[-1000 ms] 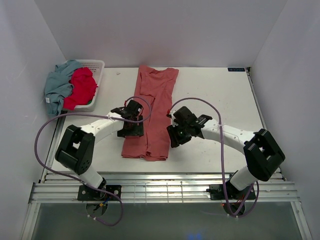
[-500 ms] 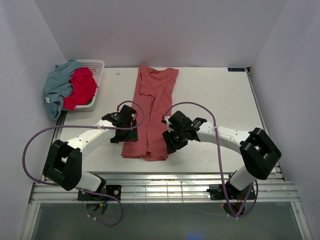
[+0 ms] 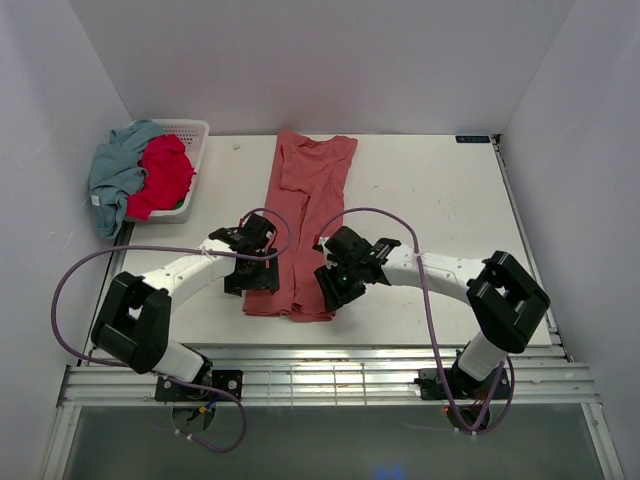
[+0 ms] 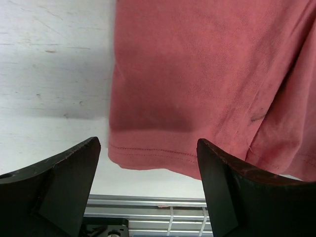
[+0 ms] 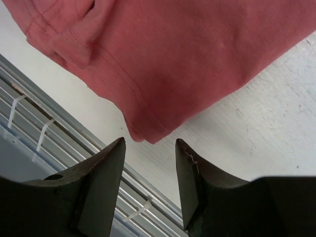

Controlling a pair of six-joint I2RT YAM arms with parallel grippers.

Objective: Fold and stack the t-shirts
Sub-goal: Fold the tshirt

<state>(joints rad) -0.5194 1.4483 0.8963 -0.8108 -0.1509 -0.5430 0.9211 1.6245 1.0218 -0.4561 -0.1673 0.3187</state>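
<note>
The salmon-red t-shirt lies flat in the middle of the white desk, folded lengthwise into a long narrow strip, with its collar at the far end and its stitched bottom edge towards the arms. Both arms reach in low over that near end, 1 at each corner. The left claw sits at the shirt's near left corner with its 2 fingers spread wide. From its own camera, the corner and the seam lie in the gap ahead of them, and nothing is pinched. The right claw is at the near right corner, its fingers about half spread. In its wrist view the rounded corner of the cloth sits just at the mouth of the gap, with bare desk showing between the fingers. Far off at the back left, the white basket holds the crimson t-shirt, bunched up, and the grey-blue t-shirt drapes over its left rim.
</note>
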